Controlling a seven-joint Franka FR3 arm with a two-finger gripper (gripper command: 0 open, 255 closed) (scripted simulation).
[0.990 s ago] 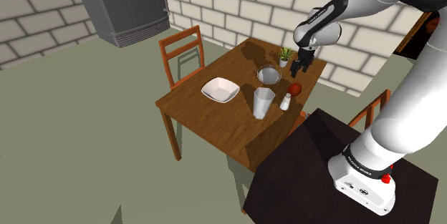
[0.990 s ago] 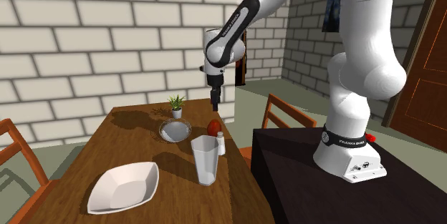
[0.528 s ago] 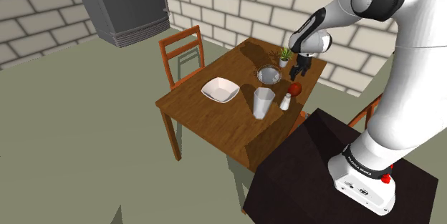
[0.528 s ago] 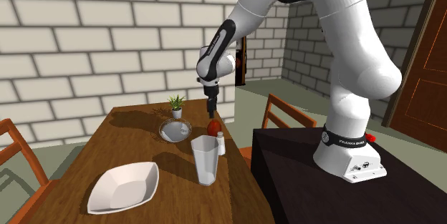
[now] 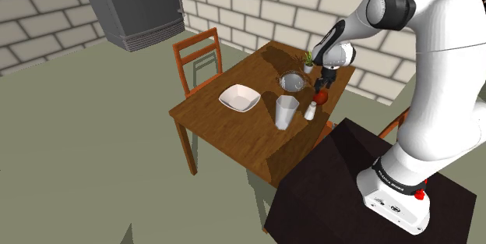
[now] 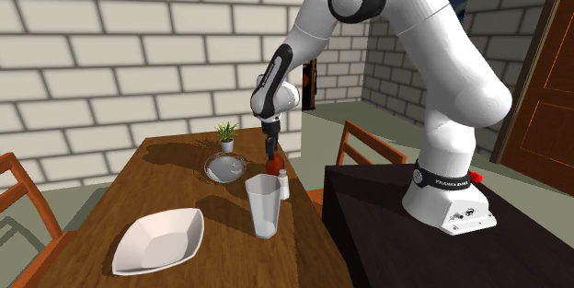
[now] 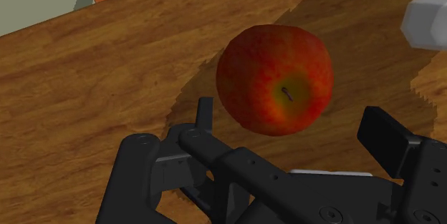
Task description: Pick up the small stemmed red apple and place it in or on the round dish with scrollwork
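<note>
Fingers are hanging just over the apple in the shoulder view, at the tabletop's edge nearest the stand. The apple is sitting on the wood, just beside a small white shaker and near the dish, which is lying toward the shoulder view's left of it. A tall glass and a white bowl are standing further along the tabletop.

Across in the second exterior view, the fingers are pointing straight down at the apple and partly covering it. The dish is lying close by on that view's left, with the shaker and glass nearer the camera.

Looking along the hand in the wrist view, the fingers are standing apart with the apple between them. Neither one seems to be touching it, so nothing is being held. The stem is pointing up toward the camera, and the white shaker is showing just beyond the apple.

Judging from this, the apple is likely going to handle as a firm, fairly light, round thing with a smooth skin. It should take a steady squeeze without bruising much, but the curved sides could let it slip or roll if caught too high. The best hold looks to be across its widest girth, pads on opposite flanks below the shoulder, leaving the stem alone. The nearby shaker is leaving little room on that side.
</note>
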